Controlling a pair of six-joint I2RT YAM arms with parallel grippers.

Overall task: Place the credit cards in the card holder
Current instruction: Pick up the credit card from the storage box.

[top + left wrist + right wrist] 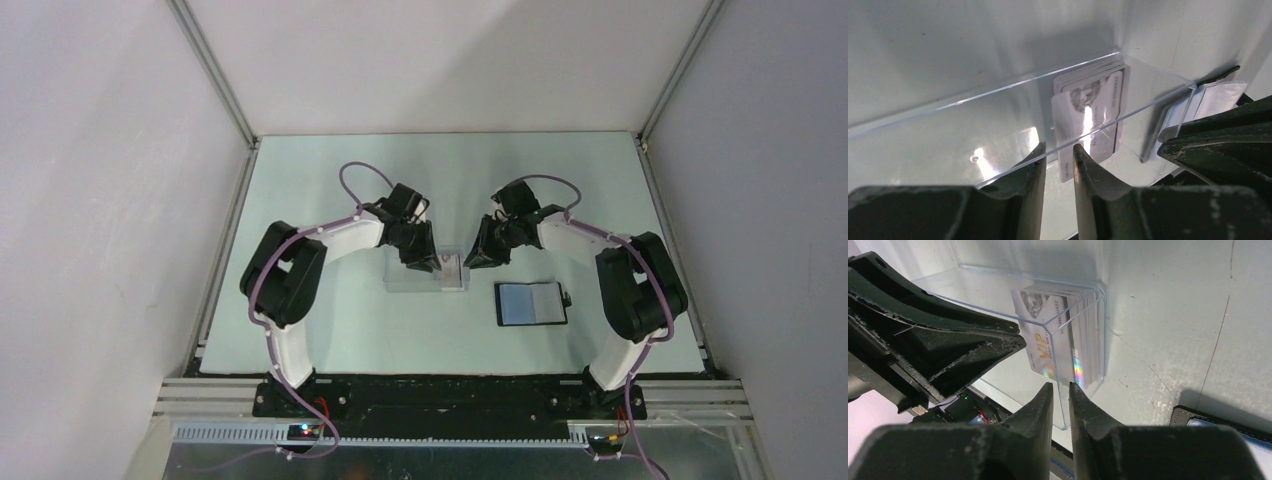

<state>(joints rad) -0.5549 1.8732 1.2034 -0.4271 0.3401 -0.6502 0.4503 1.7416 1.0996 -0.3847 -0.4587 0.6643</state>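
Note:
The credit cards (453, 268) stand stacked at the right end of a clear plastic box (410, 277). They also show in the left wrist view (1091, 112) and the right wrist view (1058, 337). The card holder (531, 303) lies open on the table right of the box, pale pockets up; its corner shows in the right wrist view (1198, 421). My left gripper (420, 258) hangs over the box's near wall, jaws a narrow gap apart and empty (1059, 150). My right gripper (487, 250) is at the box's right end, jaws almost together, the box's corner edge seen through the gap (1061, 386).
The two grippers are close together over the box; the right one shows in the left wrist view (1218, 135) and the left one in the right wrist view (933, 340). White walls enclose the pale table (330, 330) on three sides.

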